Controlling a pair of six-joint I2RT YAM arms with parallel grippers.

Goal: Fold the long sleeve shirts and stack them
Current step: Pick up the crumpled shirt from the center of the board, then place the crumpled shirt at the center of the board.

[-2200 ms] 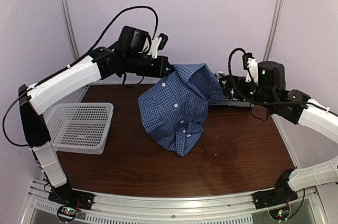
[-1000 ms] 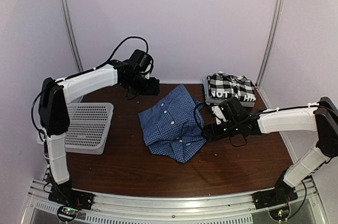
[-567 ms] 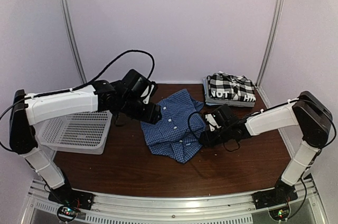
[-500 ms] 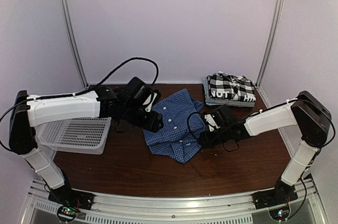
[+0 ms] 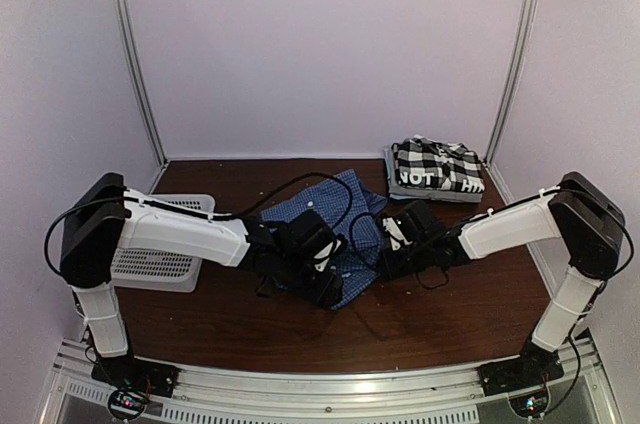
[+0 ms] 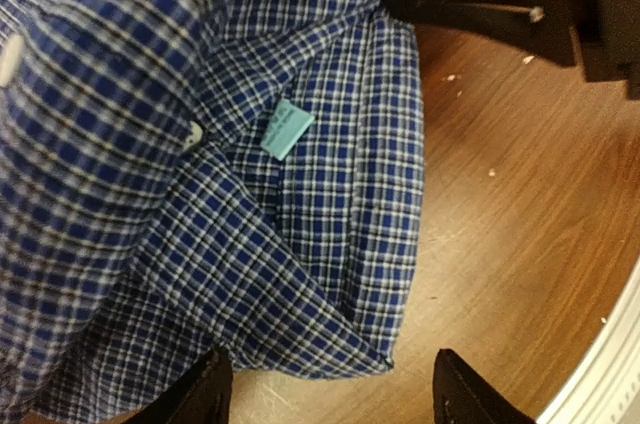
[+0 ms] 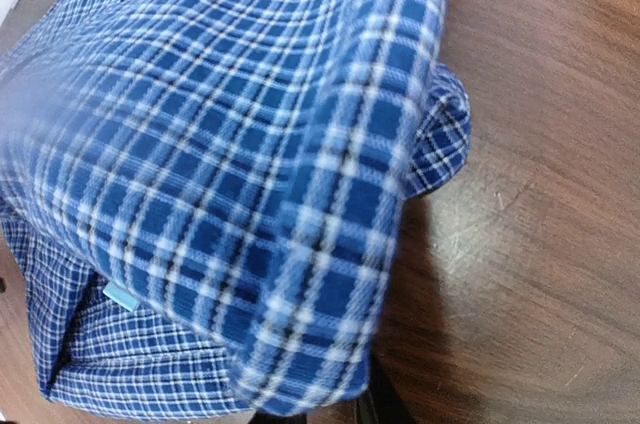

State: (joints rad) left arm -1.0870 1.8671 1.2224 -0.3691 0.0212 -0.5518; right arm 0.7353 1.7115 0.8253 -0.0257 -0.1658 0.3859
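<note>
The blue fine-checked long sleeve shirt (image 5: 345,216) lies crumpled on the middle of the brown table. My left gripper (image 5: 326,286) is low at its near edge and open. In the left wrist view, the shirt's (image 6: 200,144) hem corner lies just ahead of the left gripper (image 6: 335,399), with neither finger touching it. My right gripper (image 5: 390,244) is at the shirt's right edge. In the right wrist view, a fold of the shirt (image 7: 300,144) covers the right gripper (image 7: 325,414), which is shut on it. The black-and-white checked shirt (image 5: 437,169) lies folded at the back right.
A white mesh basket (image 5: 150,269) stands at the left, partly under my left arm. The table's near edge rail (image 5: 330,384) runs along the front. A small teal label (image 6: 285,129) shows on the blue shirt's inside.
My left arm has come down from holding the blue shirt up high above the table to the blue shirt's near edge. My right gripper has closed on the shirt's right edge.
</note>
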